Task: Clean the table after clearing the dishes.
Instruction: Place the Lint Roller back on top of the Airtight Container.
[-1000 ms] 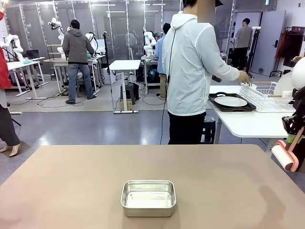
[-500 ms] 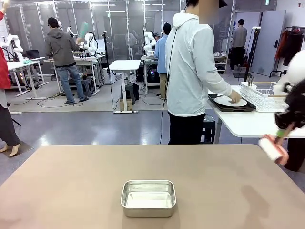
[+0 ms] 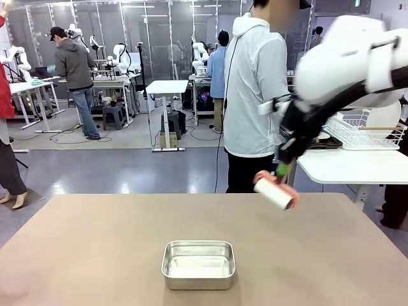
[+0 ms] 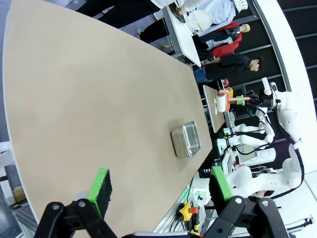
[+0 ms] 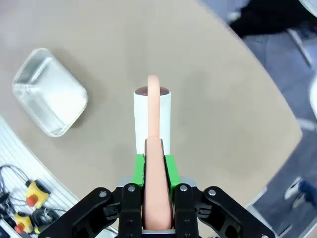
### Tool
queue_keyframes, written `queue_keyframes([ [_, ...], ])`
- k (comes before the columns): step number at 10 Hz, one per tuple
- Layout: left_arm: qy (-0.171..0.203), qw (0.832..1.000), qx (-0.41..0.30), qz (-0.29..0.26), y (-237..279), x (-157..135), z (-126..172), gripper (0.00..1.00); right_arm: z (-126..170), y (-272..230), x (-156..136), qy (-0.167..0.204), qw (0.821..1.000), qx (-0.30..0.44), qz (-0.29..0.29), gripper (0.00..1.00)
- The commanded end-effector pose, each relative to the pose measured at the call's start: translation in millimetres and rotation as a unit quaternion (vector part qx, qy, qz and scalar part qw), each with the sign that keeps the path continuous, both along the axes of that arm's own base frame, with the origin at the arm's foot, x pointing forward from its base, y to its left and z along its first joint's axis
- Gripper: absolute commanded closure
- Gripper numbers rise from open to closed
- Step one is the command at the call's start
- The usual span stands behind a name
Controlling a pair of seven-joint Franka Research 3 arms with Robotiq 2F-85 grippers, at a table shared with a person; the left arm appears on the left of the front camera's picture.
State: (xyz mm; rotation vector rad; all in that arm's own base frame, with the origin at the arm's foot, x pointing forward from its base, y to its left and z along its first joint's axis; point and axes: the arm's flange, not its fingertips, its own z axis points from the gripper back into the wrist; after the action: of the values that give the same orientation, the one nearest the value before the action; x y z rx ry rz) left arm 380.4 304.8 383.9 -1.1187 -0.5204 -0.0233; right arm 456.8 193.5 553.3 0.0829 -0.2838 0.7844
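From the front, the table (image 3: 95, 248) is seen as a broad bare tan top, occupied solely by a steel pan (image 3: 198, 264) near the close edge. Over its far right portion a lint roller (image 3: 274, 192) is held aloft by the right gripper (image 3: 285, 167).

In the left wrist view, the left gripper (image 4: 161, 186) is spread wide with nothing between the pads.

In the right wrist view, the pink handle (image 5: 155, 168) is clamped between the green pads.

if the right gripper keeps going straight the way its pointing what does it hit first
Probably the bare table. The right gripper holds the lint roller, whose head leads; the steel pan lies off to one side.
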Motion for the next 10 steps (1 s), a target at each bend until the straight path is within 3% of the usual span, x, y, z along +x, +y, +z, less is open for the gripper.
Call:
queue_keyframes([
  [1, -0.006, 1.000, 0.004, -0.002, 1, -2, 2, 0.00, -4, 47, -4, 0.009, 0.994, -0.039, 0.106, 0.79],
  [3, -0.006, 1.000, 0.004, -0.002, 1, -2, 2, 0.00, -1, 118, -35, 0.004, 0.975, -0.063, 0.212, 0.79],
  [6, -0.006, 1.000, 0.004, -0.002, 1, -2, 2, 0.00, -29, 184, -72, 0.044, 0.935, -0.079, 0.342, 0.79],
  [9, -0.006, 1.000, 0.004, -0.002, 1, -2, 2, 0.00, -49, 212, -69, 0.042, 0.914, -0.073, 0.397, 0.79],
  [10, -0.006, 1.000, 0.004, -0.002, 1, -2, 2, 0.00, -54, 211, -65, 0.025, 0.919, -0.107, 0.380, 0.79],
])
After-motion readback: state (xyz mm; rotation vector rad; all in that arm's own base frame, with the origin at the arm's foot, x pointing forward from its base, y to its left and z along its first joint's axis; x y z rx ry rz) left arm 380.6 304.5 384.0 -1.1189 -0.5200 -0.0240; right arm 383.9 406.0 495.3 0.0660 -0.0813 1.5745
